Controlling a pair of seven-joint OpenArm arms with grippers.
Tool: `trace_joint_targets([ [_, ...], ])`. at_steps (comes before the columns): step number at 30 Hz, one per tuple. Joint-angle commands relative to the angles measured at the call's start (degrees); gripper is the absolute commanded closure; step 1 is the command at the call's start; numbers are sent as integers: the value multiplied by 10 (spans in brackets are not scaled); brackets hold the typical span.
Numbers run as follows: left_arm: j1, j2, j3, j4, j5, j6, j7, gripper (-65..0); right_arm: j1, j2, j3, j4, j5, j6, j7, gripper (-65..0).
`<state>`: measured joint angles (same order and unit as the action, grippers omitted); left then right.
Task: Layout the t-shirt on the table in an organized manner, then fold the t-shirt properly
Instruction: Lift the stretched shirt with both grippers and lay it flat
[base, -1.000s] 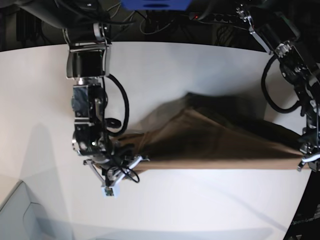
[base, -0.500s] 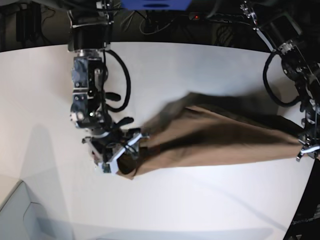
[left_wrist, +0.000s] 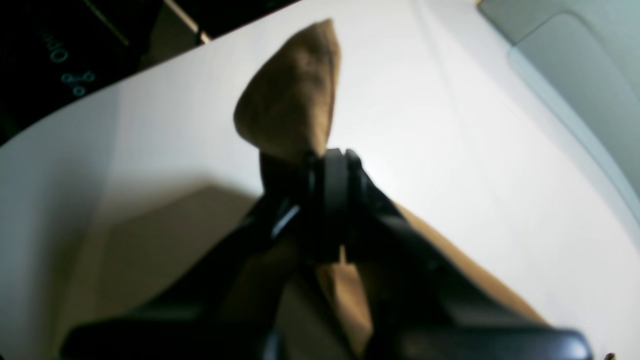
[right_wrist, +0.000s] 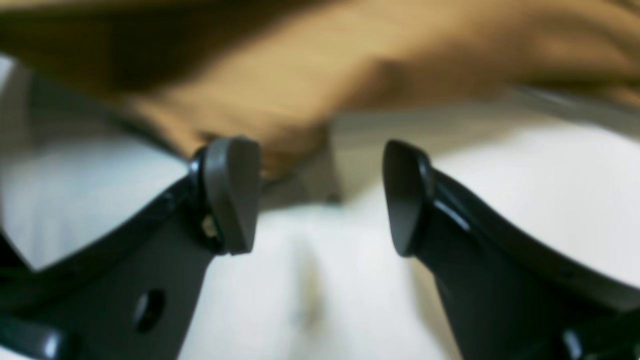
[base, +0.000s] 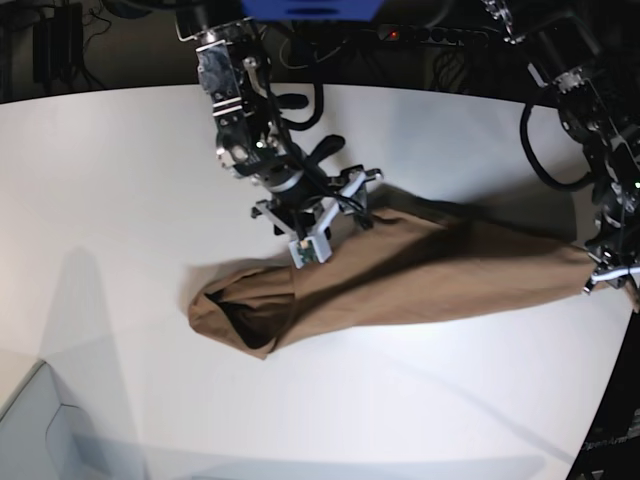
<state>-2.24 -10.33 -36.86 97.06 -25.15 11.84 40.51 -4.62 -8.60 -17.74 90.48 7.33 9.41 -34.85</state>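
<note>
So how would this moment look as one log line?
left gripper: shut on t-shirt | right gripper: open, above shirt | t-shirt: bunched on table

One t-shirt (base: 420, 275), one table (base: 100, 180), two arms, seemingly one grey box (base: 40, 440).
</note>
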Motion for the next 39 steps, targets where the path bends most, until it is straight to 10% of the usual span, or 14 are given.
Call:
trace_joint_targets([
  [1,-4,-9,-1,12,-1,-2,-12,0,6,-4,-8,2,4,4,20,-397],
  [14,33,-5,-2,17,-1,-2,-12,0,71,-4,-13,-114,73,4,71,-367],
  [20,28,-9,-2,17,-2,-2,-13,0,73,-4,-10,-100,92,4,70,0],
  [30,-40,-21,-1,102,-5,-2,-13,0,33,69,-4,158,92,4,67,0],
  [39,-118,-55,1,165,-1,-2,-6,0,31,72,60,229,92,4,67,0],
])
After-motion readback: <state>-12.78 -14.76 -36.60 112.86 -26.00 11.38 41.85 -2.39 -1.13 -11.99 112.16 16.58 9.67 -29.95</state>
